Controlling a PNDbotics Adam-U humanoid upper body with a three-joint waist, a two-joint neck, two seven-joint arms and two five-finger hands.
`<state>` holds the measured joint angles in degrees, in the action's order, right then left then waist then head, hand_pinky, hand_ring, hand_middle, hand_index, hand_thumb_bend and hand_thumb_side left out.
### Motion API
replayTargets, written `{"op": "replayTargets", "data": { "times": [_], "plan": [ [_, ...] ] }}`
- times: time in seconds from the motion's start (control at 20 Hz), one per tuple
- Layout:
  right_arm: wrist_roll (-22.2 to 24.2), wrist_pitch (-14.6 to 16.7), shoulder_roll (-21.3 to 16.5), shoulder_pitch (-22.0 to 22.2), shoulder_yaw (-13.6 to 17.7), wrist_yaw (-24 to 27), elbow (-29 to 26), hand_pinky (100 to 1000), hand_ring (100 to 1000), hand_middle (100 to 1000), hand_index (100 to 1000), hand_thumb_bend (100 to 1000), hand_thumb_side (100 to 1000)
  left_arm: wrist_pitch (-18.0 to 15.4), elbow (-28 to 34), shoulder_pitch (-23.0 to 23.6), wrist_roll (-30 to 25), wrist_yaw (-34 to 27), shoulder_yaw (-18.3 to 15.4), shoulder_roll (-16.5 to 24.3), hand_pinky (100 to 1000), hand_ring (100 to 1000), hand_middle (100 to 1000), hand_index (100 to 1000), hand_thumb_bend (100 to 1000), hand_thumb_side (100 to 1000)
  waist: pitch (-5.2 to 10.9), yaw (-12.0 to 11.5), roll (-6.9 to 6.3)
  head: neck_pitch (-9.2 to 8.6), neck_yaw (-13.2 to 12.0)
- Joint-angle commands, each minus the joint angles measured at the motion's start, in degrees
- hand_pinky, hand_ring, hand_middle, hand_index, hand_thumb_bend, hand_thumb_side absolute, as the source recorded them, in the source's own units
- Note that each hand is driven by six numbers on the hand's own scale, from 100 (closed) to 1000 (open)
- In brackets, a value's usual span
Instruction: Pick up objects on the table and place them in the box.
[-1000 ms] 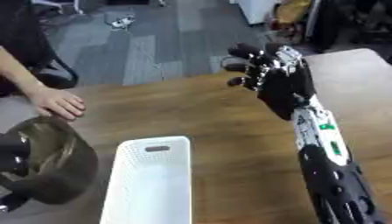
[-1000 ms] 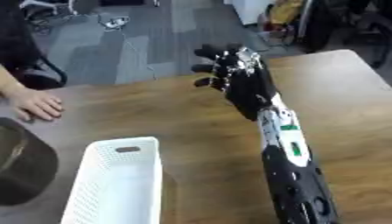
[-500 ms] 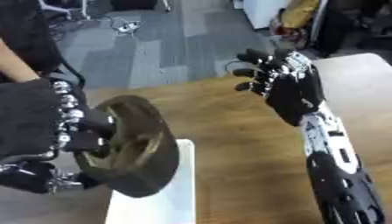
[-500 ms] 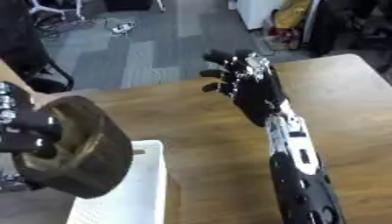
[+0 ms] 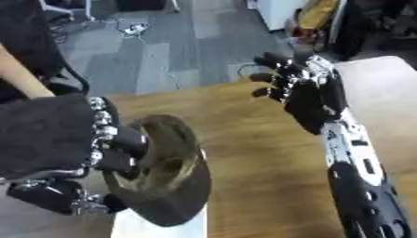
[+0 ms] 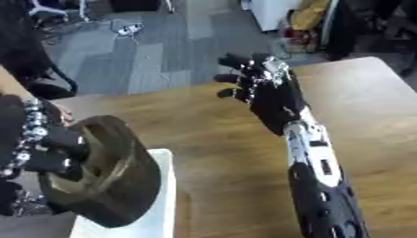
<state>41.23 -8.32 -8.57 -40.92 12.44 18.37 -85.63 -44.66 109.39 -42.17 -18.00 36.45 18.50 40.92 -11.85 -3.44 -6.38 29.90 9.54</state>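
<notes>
My left hand fills the left of the view, its fingers curled round the rim of a dark brown bowl-like object. It holds the object tilted on edge, above the white box, of which only a strip shows beneath. Over the wooden table, my right hand is raised at the upper right with fingers relaxed and nothing in it.
A person's bare forearm shows at the far left edge, behind my left hand. Beyond the table's far edge lie grey floor, cables and a yellow item. Bare wood lies between the box and my right arm.
My left hand has carried the dark bowl-like object up from the lower left and over the white box, closer to the camera. The right hand stays raised, little changed.
</notes>
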Motion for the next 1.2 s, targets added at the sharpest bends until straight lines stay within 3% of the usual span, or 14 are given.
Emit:
{"op": "replayTargets", "data": {
  "times": [0.05, 0.5, 0.9, 1.0, 1.05, 1.1, 1.15, 1.2],
  "plan": [
    [0.20, 0.20, -0.24, -1.05, -0.15, -0.17, -0.74, 726, 832, 909, 920, 100, 1000, -0.88, -0.13, 0.18, -1.27, -0.32, -0.49, 1.17, 100, 100, 100, 318, 100, 254, 0.75, -0.17, 0.33, -0.65, -0.08],
    [0.46, 0.25, 0.68, -2.48, -0.38, 0.15, -1.10, 726, 832, 909, 920, 100, 1000, -1.74, -4.51, 4.09, 1.26, 7.30, -1.65, -0.18, 100, 100, 100, 317, 100, 253, -0.93, 0.70, 1.33, -2.19, -0.69],
    [0.94, 0.82, 1.20, -4.13, -0.54, 0.17, -0.82, 726, 832, 909, 920, 100, 1000, -3.86, -8.81, 5.23, 4.80, 15.45, -0.22, -2.92, 100, 100, 100, 319, 100, 251, -2.43, 1.75, 2.17, -2.36, -1.07],
    [0.97, 0.95, 1.18, -4.26, -0.52, 0.14, -0.71, 726, 832, 909, 920, 100, 1000, -4.21, -9.46, 5.34, 5.39, 16.66, 0.12, -3.21, 100, 100, 100, 330, 100, 250, -2.49, 1.78, 2.23, -2.30, -1.03],
    [0.98, 1.01, 1.16, -4.28, -0.50, 0.12, -0.65, 726, 832, 909, 920, 100, 1000, -4.34, -9.71, 5.37, 5.65, 17.10, 0.23, -3.28, 100, 100, 100, 378, 100, 245, -2.50, 1.78, 2.24, -2.28, -1.01],
    [0.95, 1.04, 1.14, -4.25, -0.46, 0.11, -0.62, 726, 832, 909, 920, 100, 1000, -4.54, -10.01, 5.41, 5.59, 17.59, 0.33, -3.31, 100, 100, 200, 524, 100, 254, -2.49, 1.75, 2.25, -2.23, -1.01],
    [0.94, 1.06, 1.12, -4.21, -0.44, 0.12, -0.61, 727, 832, 909, 920, 100, 1000, -4.94, -10.30, 5.45, 4.93, 18.34, 0.46, -3.28, 100, 100, 409, 691, 100, 280, -2.48, 1.72, 2.25, -2.19, -0.99],
    [0.93, 1.07, 1.10, -4.18, -0.42, 0.13, -0.61, 727, 832, 909, 920, 100, 1000, -5.62, -10.55, 5.51, 3.78, 19.20, 0.64, -3.22, 100, 100, 567, 799, 100, 574, -2.46, 1.70, 2.25, -2.14, -0.97]
  ]
}}
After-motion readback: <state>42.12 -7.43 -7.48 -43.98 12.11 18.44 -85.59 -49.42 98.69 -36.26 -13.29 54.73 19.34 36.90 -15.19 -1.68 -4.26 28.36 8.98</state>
